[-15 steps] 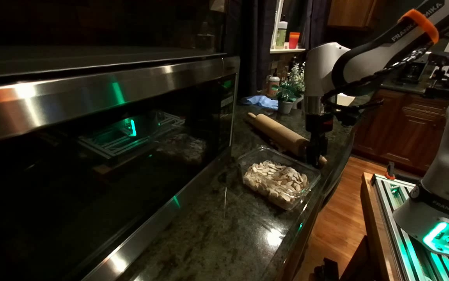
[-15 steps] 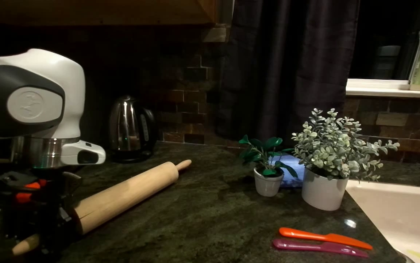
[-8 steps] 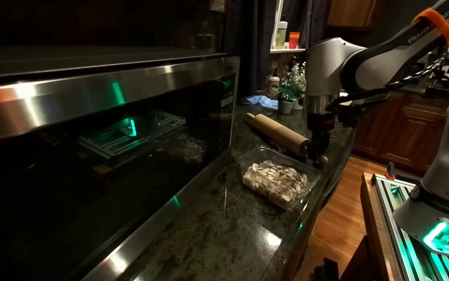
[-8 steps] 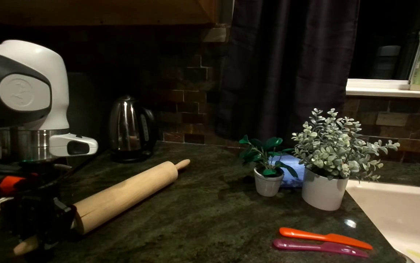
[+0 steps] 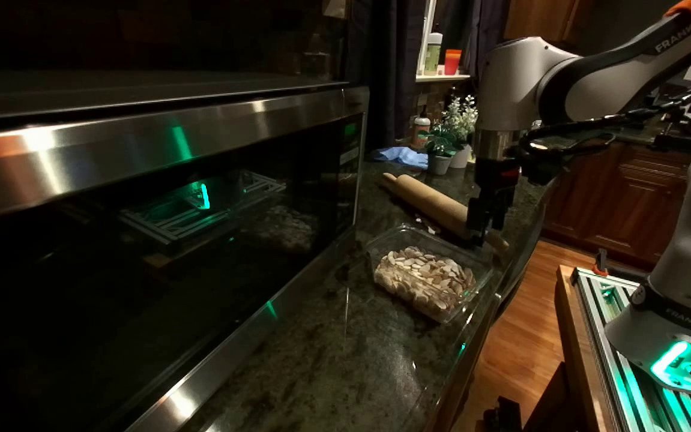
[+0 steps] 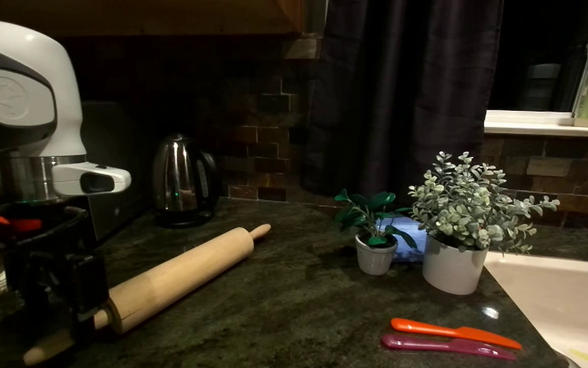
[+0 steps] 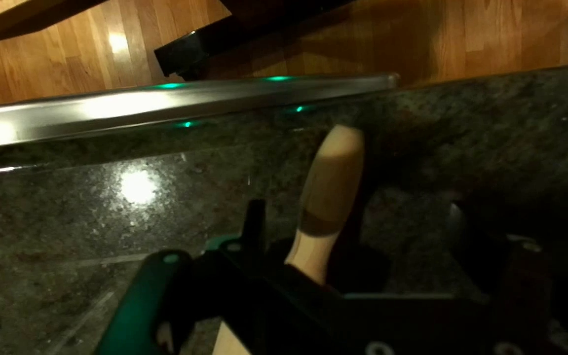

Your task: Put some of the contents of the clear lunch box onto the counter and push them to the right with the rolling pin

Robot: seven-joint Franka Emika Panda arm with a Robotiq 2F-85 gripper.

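While the wrist view looks down at the counter point(image 7: 76, 231), the gripper point(image 7: 356, 212) is unclenched: its fingers point(image 7: 255, 219) stand wide apart, with a handle of the rolling pin point(image 7: 334, 182) in the gap. Whether either finger touches the wood, I cannot tell.

In an exterior view, the clear lunch box point(image 5: 402, 237) sits upright on the counter, just beside the rolling pin, with its contents point(image 5: 423, 273), pale flat pieces, heaped inside. A few pale bits point(image 5: 426, 226) lie between the two. A steel-framed appliance point(image 5: 159, 258) stands alongside, and the gripper points down over the end of the rolling pin nearer the counter's edge.

In an exterior view, the rolling pin lies aslant, the gripper at its nearer handle. Beyond it stands a kettle point(image 6: 181, 179); well apart, to the right, are two potted plants point(image 6: 454, 268), an orange knife point(image 6: 452, 331) and a purple knife point(image 6: 447, 345).
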